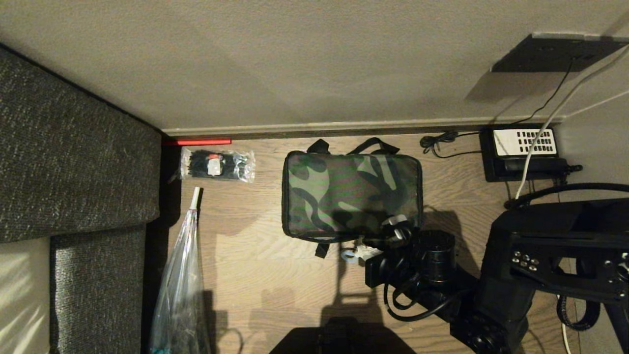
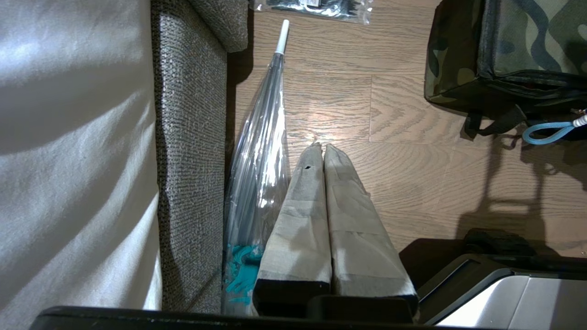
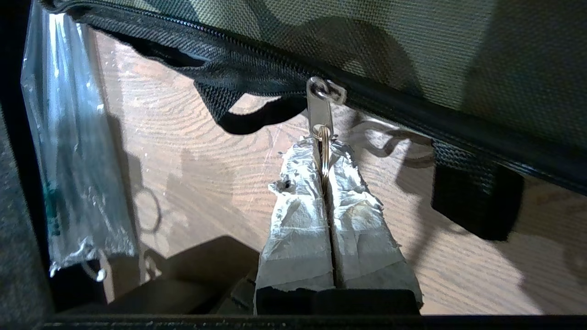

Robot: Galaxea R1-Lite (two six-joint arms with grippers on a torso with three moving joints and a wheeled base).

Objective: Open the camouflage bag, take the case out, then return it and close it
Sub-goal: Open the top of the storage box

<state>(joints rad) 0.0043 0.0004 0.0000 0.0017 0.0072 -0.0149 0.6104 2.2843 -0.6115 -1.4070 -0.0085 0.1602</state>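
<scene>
Sofa (image 1: 73,162): coarse grey woven upholstery along our left, with a pale smooth cushion below it.
Umbrella (image 1: 179,285): clear glossy plastic, furled to a long cone with a white tip, lying on the floor beside the sofa.
Left gripper (image 2: 321,149): we see its tape-wrapped fingers pressed together on nothing, parked above bare floor by the umbrella.
Packet of ties (image 1: 217,165): crinkled clear pouch of black ties, near the skirting, well apart from the bag.
Floor (image 1: 255,255): matte wood-grain planks.
Camouflage bag (image 1: 351,196): box-shaped soft woven fabric in green and dark blotches, black zipper trim and straps, lying flat mid-floor with its lid down; no case shows, so we judge it is inside.
Zipper pull (image 3: 319,107): flat metal tab carrying a thin wire ring (image 3: 324,151), hanging from the black zipper track on the bag's near edge.
Right gripper (image 3: 323,144): frayed tape-padded fingers pinched on that ring, at about the middle of the bag's near edge.
Step in hand: we judge this is running the zipper; we would pull along the track, not away from it, keep the pinch firm on the slim ring, and watch that the light bag does not slide.
Telephone (image 1: 523,152): hard black body with a white keypad panel, by the wall, cords trailing.
</scene>
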